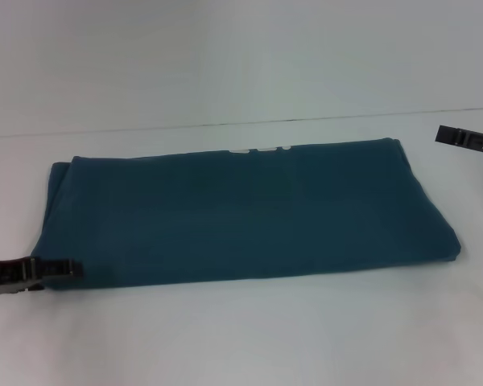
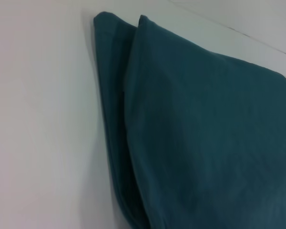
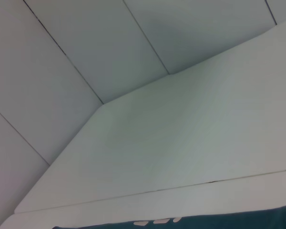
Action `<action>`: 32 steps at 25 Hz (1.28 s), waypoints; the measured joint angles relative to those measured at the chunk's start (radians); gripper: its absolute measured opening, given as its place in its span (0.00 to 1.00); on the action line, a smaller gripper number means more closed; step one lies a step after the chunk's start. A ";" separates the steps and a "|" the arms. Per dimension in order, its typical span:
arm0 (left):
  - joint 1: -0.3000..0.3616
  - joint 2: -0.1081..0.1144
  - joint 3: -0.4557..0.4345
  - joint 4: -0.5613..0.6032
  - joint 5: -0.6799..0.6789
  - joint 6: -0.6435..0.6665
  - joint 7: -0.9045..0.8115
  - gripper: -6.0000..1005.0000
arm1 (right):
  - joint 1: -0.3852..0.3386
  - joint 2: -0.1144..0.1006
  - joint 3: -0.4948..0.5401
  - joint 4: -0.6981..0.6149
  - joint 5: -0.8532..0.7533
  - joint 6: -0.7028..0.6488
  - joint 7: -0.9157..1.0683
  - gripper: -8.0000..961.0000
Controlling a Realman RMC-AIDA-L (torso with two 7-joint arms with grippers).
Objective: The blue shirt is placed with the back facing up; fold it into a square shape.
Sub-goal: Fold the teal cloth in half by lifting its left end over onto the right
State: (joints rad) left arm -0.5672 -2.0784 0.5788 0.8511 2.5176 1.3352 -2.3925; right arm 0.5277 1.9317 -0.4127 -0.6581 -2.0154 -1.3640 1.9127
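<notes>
Shirt (image 1: 241,213) lies folded into a long flat rectangle across the middle of the head frame, plain blue side up, long axis running left to right. Sliver of white lettering (image 1: 260,149) peeks out at its far edge, upper centre. At the left end the layers are stacked with edges slightly offset; left wrist view shows that stepped corner (image 2: 117,28) close up. No containers in view.

Left gripper (image 1: 55,269) enters at the lower-left edge of the frame and touches the shirt's near-left corner; can't tell if it is gripping cloth. Right gripper (image 1: 465,138) sits at the right edge, upper half, clear of the shirt; its opening can't be judged either.

Surface is a plain white table (image 1: 249,338). White panelled wall (image 3: 86,43) behind, with dark seams between panels.
</notes>
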 joint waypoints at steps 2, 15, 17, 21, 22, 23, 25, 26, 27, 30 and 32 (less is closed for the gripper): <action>-0.002 0.000 0.001 0.000 0.000 0.000 0.000 0.86 | 0.000 0.000 0.000 0.000 0.000 0.001 0.000 0.95; -0.008 0.000 0.001 0.005 0.014 -0.046 0.006 0.74 | 0.000 0.002 0.000 0.000 0.000 0.003 0.000 0.95; -0.010 0.000 0.003 0.005 0.019 -0.054 0.003 0.64 | 0.000 0.003 0.000 0.000 0.000 0.003 0.000 0.95; -0.011 0.000 0.020 0.003 0.024 -0.077 -0.001 0.45 | 0.000 0.006 0.000 0.000 0.000 0.003 0.000 0.95; -0.011 0.000 0.022 0.003 0.024 -0.082 -0.001 0.41 | 0.000 0.007 0.000 0.000 0.000 0.004 -0.002 0.95; -0.011 0.000 0.023 0.002 0.024 -0.085 -0.001 0.37 | 0.000 0.008 0.000 0.002 0.000 0.006 -0.004 0.95; -0.010 0.000 0.024 0.003 0.025 -0.093 -0.001 0.29 | 0.000 0.010 0.000 0.006 0.000 0.010 -0.008 0.95; -0.008 0.000 0.022 0.004 0.025 -0.095 -0.001 0.25 | 0.000 0.012 0.000 0.008 -0.001 0.015 -0.010 0.94; -0.006 0.000 0.020 0.006 0.025 -0.097 0.001 0.21 | -0.001 0.015 0.000 0.009 -0.002 0.020 -0.012 0.94; 0.001 -0.001 0.013 0.010 0.024 -0.100 0.009 0.08 | -0.010 0.024 0.000 0.009 0.003 0.026 -0.027 0.94; 0.006 -0.001 0.005 0.011 0.022 -0.100 0.015 0.03 | -0.015 0.031 0.000 0.009 0.010 0.027 -0.033 0.94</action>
State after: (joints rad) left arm -0.5615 -2.0797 0.5840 0.8619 2.5399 1.2352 -2.3777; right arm 0.5125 1.9627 -0.4127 -0.6488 -2.0059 -1.3367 1.8793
